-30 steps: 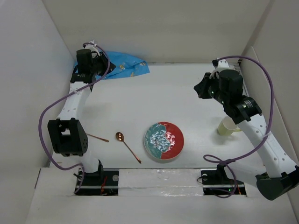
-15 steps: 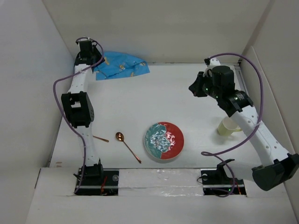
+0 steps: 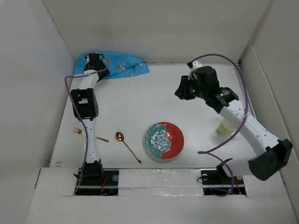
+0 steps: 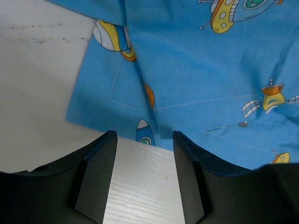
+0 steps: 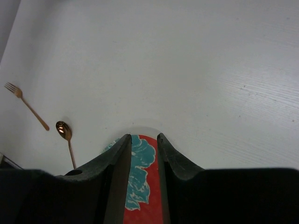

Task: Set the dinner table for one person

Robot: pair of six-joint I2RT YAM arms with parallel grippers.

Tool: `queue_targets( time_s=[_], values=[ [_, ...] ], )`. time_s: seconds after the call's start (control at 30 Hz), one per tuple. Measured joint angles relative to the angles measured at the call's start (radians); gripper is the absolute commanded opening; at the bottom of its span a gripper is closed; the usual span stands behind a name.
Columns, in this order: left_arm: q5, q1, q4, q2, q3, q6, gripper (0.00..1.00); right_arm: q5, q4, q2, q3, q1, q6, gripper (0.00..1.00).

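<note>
Crowding the left of the plate (image 3: 163, 141) with spoon (image 3: 127, 146) and fork (image 3: 102, 139); blocking its right with a cup (image 3: 227, 127); leaving bare surface (image 3: 140, 100) open beyond it.

White dinner table (image 3: 140, 102) bears cloth mat (image 3: 124, 67), plate (image 3: 163, 141), cup (image 3: 226, 127), spoon (image 3: 130, 149), fork (image 5: 26, 107).

Fork (image 3: 102, 139) partly behind left arm (image 3: 84, 100)
</note>
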Motion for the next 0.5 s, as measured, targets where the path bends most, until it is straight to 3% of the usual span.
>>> queue_targets(
  time_s=[0.5],
  values=[
    [0.119,-0.008,0.097,0.084,0.074,-0.102,0.33,0.043,-0.008,0.047,0.004,0.082,0.021,0.31]
  ],
)
